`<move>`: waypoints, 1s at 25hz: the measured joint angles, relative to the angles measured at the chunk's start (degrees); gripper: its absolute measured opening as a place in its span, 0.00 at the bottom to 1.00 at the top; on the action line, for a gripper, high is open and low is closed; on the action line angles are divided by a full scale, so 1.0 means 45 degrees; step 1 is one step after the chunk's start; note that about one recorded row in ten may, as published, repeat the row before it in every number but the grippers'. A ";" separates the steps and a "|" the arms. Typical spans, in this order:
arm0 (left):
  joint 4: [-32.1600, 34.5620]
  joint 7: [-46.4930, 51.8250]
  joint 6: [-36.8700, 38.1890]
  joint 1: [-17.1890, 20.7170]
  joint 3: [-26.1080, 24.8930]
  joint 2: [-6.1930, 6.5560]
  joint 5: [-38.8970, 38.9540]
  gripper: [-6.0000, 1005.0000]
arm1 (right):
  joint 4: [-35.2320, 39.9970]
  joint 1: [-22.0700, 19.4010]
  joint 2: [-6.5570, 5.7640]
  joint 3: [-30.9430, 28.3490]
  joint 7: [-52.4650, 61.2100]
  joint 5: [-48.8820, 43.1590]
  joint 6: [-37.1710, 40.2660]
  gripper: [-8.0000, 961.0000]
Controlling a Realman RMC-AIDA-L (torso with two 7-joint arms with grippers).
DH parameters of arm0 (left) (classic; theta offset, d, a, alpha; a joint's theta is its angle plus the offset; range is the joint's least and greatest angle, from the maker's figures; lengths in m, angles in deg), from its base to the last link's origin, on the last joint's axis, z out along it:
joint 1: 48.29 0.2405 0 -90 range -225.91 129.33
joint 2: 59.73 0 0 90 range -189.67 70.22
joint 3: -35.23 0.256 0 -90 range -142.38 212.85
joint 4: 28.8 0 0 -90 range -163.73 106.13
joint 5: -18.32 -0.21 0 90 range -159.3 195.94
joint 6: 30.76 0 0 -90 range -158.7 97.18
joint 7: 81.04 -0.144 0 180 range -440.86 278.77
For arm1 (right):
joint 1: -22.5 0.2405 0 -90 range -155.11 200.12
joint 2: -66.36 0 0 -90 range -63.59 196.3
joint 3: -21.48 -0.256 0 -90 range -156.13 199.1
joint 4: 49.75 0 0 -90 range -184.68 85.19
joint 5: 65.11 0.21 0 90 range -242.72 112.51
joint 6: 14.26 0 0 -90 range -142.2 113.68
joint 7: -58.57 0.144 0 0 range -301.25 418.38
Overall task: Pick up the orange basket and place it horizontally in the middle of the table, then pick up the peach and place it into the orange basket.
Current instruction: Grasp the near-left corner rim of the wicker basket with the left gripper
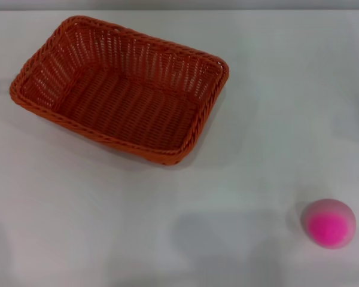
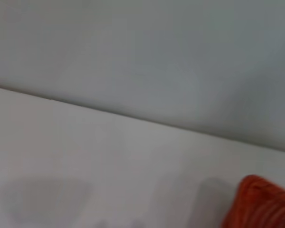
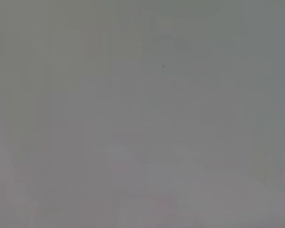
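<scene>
The orange basket (image 1: 122,89) rests on the white table (image 1: 167,209) at the back left, empty and turned at a slant. One corner of the orange basket (image 2: 263,202) shows in the left wrist view. The peach (image 1: 328,223), pale pink with a magenta patch, lies near the front right edge. Neither gripper shows in any view. The right wrist view holds only a plain grey surface.
Bare white tabletop spreads between the basket and the peach. The table's far edge (image 2: 133,118) runs against a grey wall in the left wrist view.
</scene>
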 joint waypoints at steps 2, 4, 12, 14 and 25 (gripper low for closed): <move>0.0165 -0.0013 -0.0133 -0.0374 -0.0062 0.0121 -0.0474 0.53 | 0.0000 -0.0012 0.0000 0.0000 0.0000 -0.0008 0.0002 0.85; 0.0347 -0.0101 -0.0149 -0.0717 -0.0192 0.0259 -0.0683 0.52 | 0.0000 -0.0024 0.0002 0.0000 0.0000 -0.0062 0.0034 0.85; 0.1972 -0.0680 -0.0357 -0.2319 -0.0271 0.0628 -0.2340 0.52 | 0.0161 0.0090 0.0018 0.0241 -0.0038 -0.0175 0.0639 0.85; 0.2452 -0.0807 -0.0394 -0.2662 -0.0241 0.0632 -0.2797 0.52 | 0.0236 0.0119 0.0037 0.0312 -0.0021 -0.0175 0.0677 0.85; 0.4308 -0.1388 -0.0015 -0.4439 0.0000 0.0687 -0.3299 0.56 | 0.0311 0.0116 0.0100 0.0392 -0.0001 -0.0175 0.0969 0.85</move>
